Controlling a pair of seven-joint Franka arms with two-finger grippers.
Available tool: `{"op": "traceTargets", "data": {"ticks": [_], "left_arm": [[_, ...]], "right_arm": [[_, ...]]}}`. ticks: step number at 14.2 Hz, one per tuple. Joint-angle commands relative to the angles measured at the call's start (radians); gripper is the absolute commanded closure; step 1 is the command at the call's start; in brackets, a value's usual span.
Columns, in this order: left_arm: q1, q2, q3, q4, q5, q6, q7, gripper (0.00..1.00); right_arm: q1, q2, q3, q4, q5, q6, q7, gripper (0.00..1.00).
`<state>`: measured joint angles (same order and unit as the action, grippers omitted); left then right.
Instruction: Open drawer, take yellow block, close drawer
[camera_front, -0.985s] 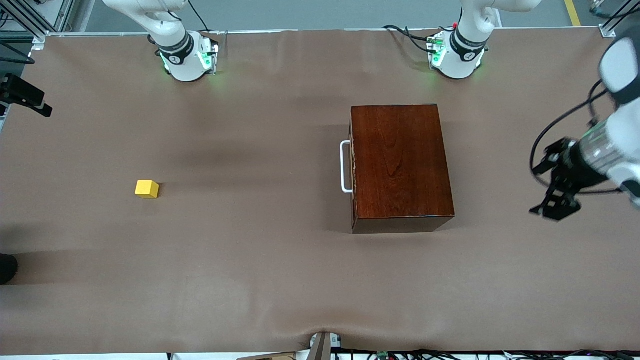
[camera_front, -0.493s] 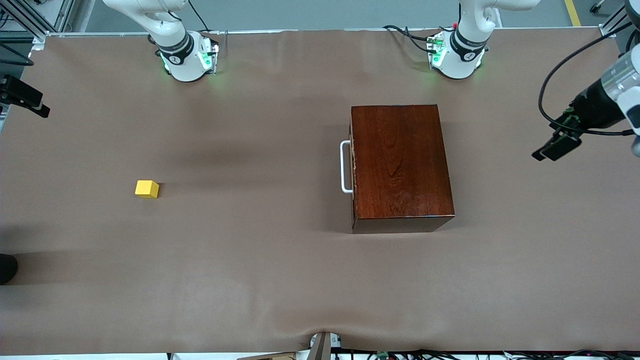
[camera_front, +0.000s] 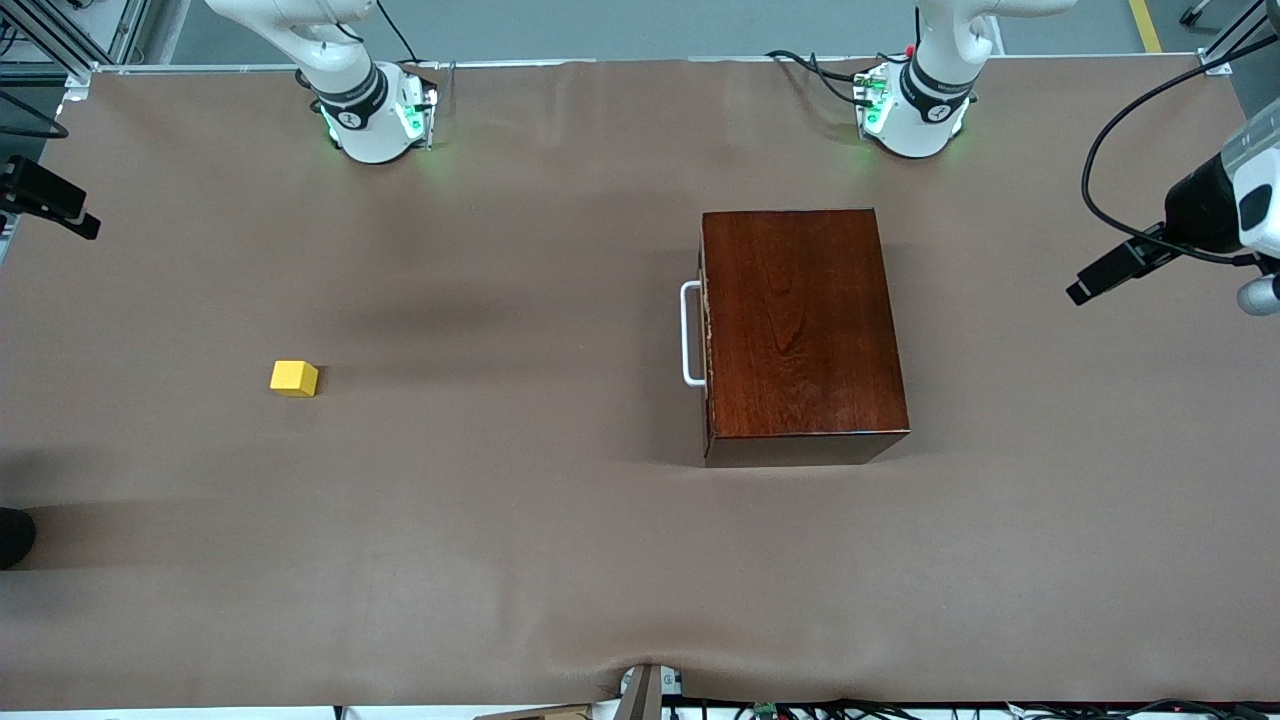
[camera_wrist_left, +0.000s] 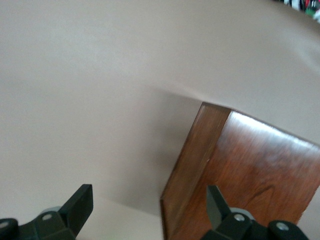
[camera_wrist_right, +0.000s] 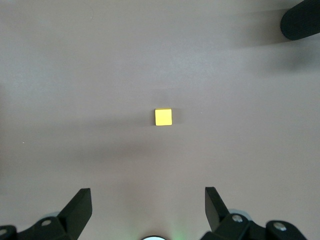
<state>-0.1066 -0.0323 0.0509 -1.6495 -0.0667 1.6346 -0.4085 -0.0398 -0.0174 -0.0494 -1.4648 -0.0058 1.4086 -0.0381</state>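
The drawer (camera_front: 705, 335) sits shut in the wooden box (camera_front: 800, 325); the yellow block (camera_front: 294, 378) lies on the worktop (camera_front: 500, 500), mid-left of frame. The left tool (camera_wrist_left: 150, 212) hangs spread and empty beside the box; the right tool (camera_wrist_right: 148, 210) hangs wide apart, empty, over the block.

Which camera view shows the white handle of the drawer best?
The front view: the white handle shows whole there, on the wooden box side facing the right arm's end. The left wrist view shows only the box, no handle. The right wrist view shows neither.
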Motion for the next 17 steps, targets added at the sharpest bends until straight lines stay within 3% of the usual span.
{"op": "traceTargets", "data": {"ticks": [1,9,14,17], "left_arm": [[0.053,-0.020,-0.072,0.020,0.045,-0.087,0.112,0.00],[0.071,-0.023,-0.091,0.048,0.105,-0.159,0.445,0.00],[0.113,-0.003,-0.170,0.068,0.122,-0.162,0.358,0.00],[0.113,0.005,-0.163,0.080,0.110,-0.162,0.353,0.00]], "right_arm": [[-0.020,0.010,0.016,0.015,-0.011,-0.007,-0.006,0.00],[-0.015,0.010,0.016,0.015,-0.011,-0.007,-0.008,0.00],[-0.017,0.010,0.016,0.017,-0.010,-0.008,-0.002,0.00],[-0.020,0.010,0.016,0.015,-0.010,-0.011,0.000,0.00]]}}
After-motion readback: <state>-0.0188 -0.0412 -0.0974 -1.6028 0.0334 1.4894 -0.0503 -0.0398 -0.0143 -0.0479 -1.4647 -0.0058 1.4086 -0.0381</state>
